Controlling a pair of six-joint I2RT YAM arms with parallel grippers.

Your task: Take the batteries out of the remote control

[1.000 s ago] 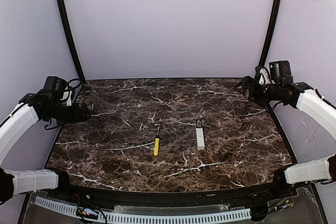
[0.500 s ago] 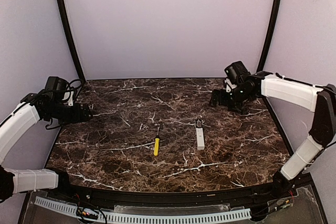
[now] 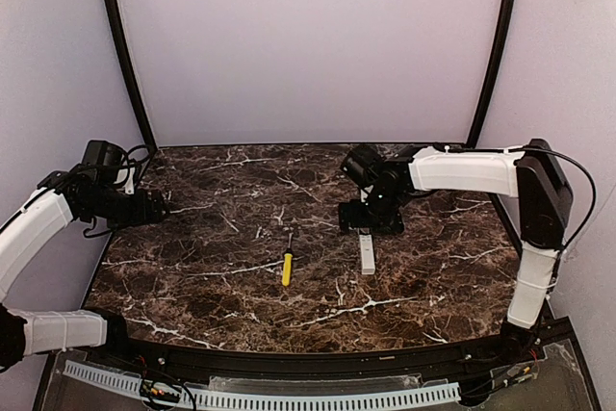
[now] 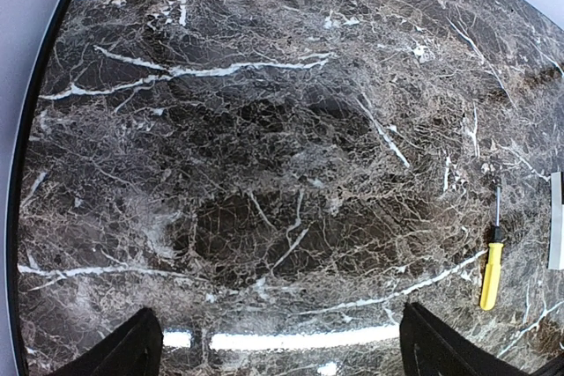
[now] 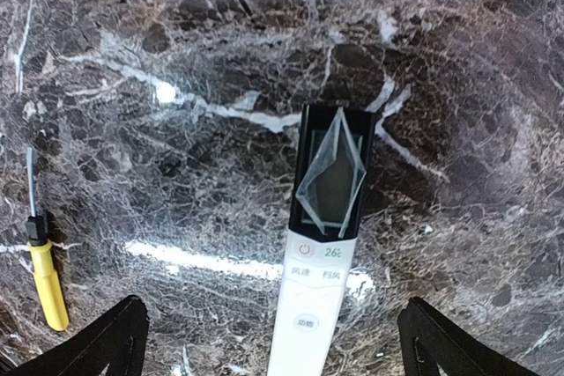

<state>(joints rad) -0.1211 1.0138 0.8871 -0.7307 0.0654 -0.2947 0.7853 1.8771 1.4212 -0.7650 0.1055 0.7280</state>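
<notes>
Brown-marble table [image 3: 192, 286]: bears everything listed.
Remote control [image 5: 319, 261]: mid-table, slightly toward the right edge, lying near-to-far. Display and buttons face up, so the back faces the table.
Batteries: not visible, presumably inside.
Right gripper [image 5: 272, 302]: fingers spread, empty, above the remote's display end.
Step advice: descend square, pinch the long sides, turn it over.
Left gripper [image 4: 280, 310]: spread, empty, by the left edge.
Yellow-handled screwdriver [image 3: 287, 264]: toward the left edge from the remote, apart, no obstruction.

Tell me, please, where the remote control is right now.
In the top view, the remote control lies slightly right of centre, to the right of the yellow screwdriver, its far end beneath the right gripper.
</notes>
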